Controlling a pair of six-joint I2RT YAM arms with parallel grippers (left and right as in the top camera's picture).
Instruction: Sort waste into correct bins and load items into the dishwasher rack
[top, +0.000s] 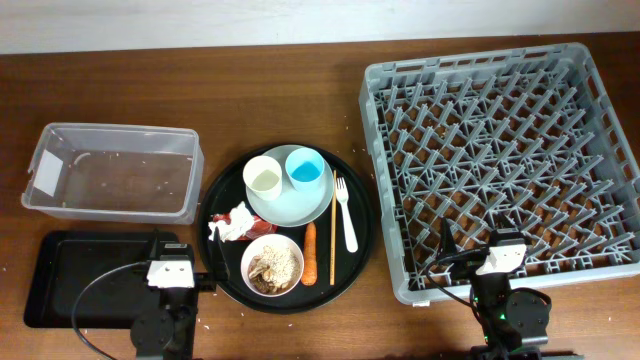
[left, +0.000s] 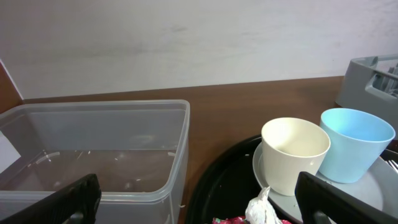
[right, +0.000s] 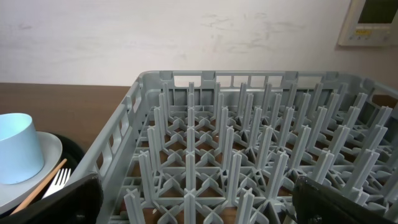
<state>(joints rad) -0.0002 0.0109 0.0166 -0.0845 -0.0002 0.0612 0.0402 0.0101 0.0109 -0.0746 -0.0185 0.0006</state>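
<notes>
A dark brown wooden desk (top: 300, 80) fills the overhead view, with a few pale specks scattered near the round black tray (top: 222, 195) at its middle. Behind it stands a plain off-white wall (left: 186, 43), and the right wrist view shows a small pale wall panel (right: 373, 18) high up on it.

The grey dishwasher rack (top: 480, 55) sits on the right of the desk, its pegs bare. On the left lies the clear tub (top: 115, 128) with a white label (top: 45, 172) on its end. Just in front of it is the black rectangular tray (top: 70, 280).

On the round tray a pale plate (top: 300, 205) carries the cream cup (top: 263, 177) and the light blue cup (top: 304, 166) side by side. The chopstick (top: 333, 225) and white fork (top: 346, 215) lie to the plate's right. Nearer the arms are the carrot (top: 310, 253), the white bowl (top: 272, 265) of rice and brown scraps, the red wrapper (top: 262, 227) and the tissue (top: 230, 224).

The left hand (left: 202, 202) is spread wide and empty, facing the tub and the cups. The right hand (right: 199, 200) is also wide and empty, at the rack's near edge.
</notes>
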